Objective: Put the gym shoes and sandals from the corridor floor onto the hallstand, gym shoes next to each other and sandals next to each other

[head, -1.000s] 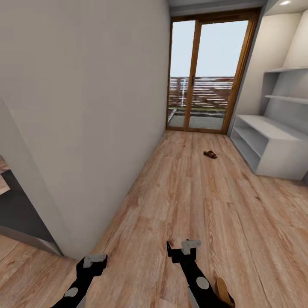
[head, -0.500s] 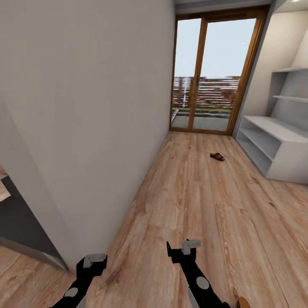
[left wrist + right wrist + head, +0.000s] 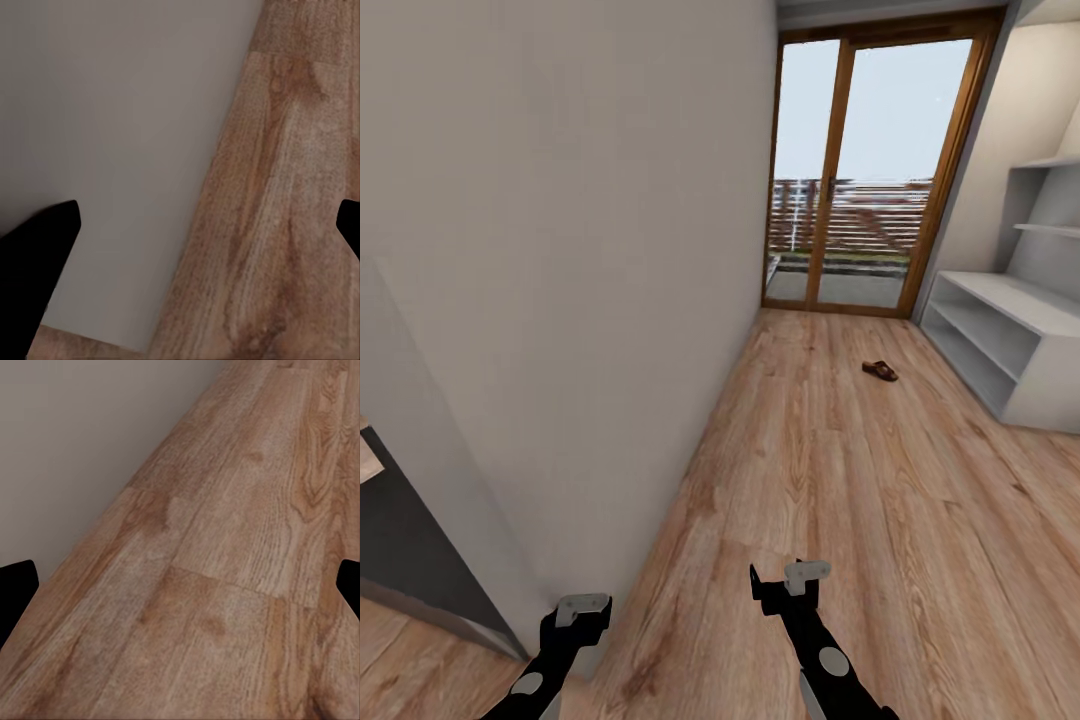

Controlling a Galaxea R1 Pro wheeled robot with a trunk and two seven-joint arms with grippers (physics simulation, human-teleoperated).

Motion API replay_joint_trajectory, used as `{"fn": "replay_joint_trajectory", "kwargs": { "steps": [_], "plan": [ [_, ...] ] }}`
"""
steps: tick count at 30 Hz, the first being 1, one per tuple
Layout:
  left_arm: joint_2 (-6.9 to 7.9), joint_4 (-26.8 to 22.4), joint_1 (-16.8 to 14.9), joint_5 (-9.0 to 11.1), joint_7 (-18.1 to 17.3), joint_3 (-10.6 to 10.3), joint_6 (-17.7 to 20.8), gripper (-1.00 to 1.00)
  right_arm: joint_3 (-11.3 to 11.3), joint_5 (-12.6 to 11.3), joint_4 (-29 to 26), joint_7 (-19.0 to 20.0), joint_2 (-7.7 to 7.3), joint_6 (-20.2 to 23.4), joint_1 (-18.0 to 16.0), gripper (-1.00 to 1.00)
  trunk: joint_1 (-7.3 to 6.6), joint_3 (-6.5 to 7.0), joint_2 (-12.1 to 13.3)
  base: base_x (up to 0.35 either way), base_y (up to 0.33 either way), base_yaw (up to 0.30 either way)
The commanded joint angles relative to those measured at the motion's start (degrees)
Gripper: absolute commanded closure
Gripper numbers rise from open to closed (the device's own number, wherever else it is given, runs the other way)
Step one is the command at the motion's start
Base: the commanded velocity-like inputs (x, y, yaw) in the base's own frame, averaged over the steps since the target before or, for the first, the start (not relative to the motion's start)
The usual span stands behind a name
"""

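One dark brown sandal (image 3: pixel 879 371) lies flat on the corridor floor (image 3: pixel 830 480), far ahead and a short way in front of the hallstand (image 3: pixel 1000 345). The hallstand is a pale grey bench unit with open shelf rows against the right wall. The gym shoes are out of view. My left gripper (image 3: pixel 578 612) hangs low beside the wall corner, open and empty. My right gripper (image 3: pixel 785 582) hovers over bare planks, also open and empty. In the left wrist view the left gripper (image 3: pixel 208 217) frames wall and floor. In the right wrist view the right gripper (image 3: pixel 187 574) frames wood planks.
A long grey wall (image 3: pixel 580 300) runs along the left, and its corner stands close to my left arm. A wood-framed glass door (image 3: pixel 870 170) closes the corridor's far end. A dark unit (image 3: pixel 400 540) sits behind the wall corner at the left.
The camera has moved and the whole picture has shifted right. A sandal by the lower right edge has slid out of view. Both arms hold the same pose.
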Motion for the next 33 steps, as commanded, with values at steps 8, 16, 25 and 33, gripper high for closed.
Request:
{"fn": "replay_joint_trajectory", "kwargs": {
  "steps": [8,16,25,33],
  "plan": [
    [0.00,0.02,-0.06,-0.01,0.17,0.47,-0.25,-1.00,0.02,0.25,0.08,-0.14,0.00,-0.13,-0.03,-1.00,-0.01,-0.04,-0.02,0.018,0.011,-0.033],
    [0.00,0.02,-0.06,-0.01,0.17,0.47,-0.25,-1.00,0.02,0.25,0.09,-0.14,0.00,-0.17,-0.03,-1.00,-0.01,-0.04,-0.02,0.001,0.001,-0.251],
    [0.00,0.02,-0.06,-0.01,0.17,0.47,-0.25,-1.00,0.02,0.25,0.09,-0.14,0.00,-0.19,-0.03,-1.00,-0.01,-0.04,-0.02,0.000,0.000,-0.278],
    [0.00,0.02,-0.06,-0.01,0.17,0.47,-0.25,-1.00,0.02,0.25,0.09,-0.14,0.00,-0.21,-0.03,-1.00,-0.01,-0.04,-0.02,0.000,0.000,-0.279]
  ]
}}
